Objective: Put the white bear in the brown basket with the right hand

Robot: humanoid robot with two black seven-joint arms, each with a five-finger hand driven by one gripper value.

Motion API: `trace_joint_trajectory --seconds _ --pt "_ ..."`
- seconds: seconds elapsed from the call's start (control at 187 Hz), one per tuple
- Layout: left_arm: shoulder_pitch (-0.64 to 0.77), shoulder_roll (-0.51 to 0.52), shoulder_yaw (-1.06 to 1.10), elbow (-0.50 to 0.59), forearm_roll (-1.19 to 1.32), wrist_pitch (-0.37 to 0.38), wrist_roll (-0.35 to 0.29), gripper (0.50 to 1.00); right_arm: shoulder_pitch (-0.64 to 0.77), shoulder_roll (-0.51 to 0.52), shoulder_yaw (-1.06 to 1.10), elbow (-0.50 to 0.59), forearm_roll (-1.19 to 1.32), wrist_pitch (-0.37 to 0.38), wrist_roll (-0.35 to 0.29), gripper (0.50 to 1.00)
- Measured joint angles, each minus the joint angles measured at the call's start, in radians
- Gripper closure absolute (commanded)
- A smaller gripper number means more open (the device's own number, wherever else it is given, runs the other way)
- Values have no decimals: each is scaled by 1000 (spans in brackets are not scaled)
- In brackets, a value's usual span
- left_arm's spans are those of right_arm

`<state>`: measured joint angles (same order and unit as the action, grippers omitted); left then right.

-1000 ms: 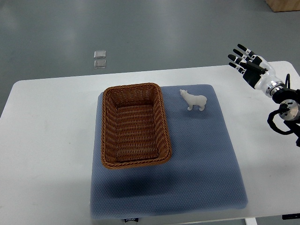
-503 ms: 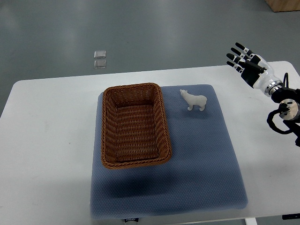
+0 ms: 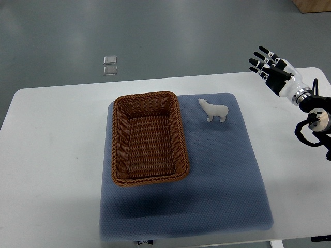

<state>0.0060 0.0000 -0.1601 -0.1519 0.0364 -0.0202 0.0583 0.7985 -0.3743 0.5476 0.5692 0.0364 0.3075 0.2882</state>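
Observation:
A small white bear point(image 3: 213, 110) stands upright on the blue mat point(image 3: 217, 170), just right of the brown wicker basket point(image 3: 148, 137). Nothing lies inside the basket. My right hand point(image 3: 268, 67) hovers over the table's far right corner, well to the right of the bear, with its fingers spread and holding nothing. The left arm does not show.
The mat lies on a white table point(image 3: 51, 155). Two small clear squares point(image 3: 109, 65) lie on the grey floor beyond the table. A cardboard box corner point(image 3: 313, 5) shows at the top right.
My right hand has drifted slightly up and to the left. The bear and the basket have stayed in place.

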Motion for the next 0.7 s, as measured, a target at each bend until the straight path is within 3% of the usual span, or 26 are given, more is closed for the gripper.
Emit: trace_joint_trajectory --seconds 0.701 --pt "0 0 0 0 0 0 0 500 8 -7 0 3 -117 32 2 574"
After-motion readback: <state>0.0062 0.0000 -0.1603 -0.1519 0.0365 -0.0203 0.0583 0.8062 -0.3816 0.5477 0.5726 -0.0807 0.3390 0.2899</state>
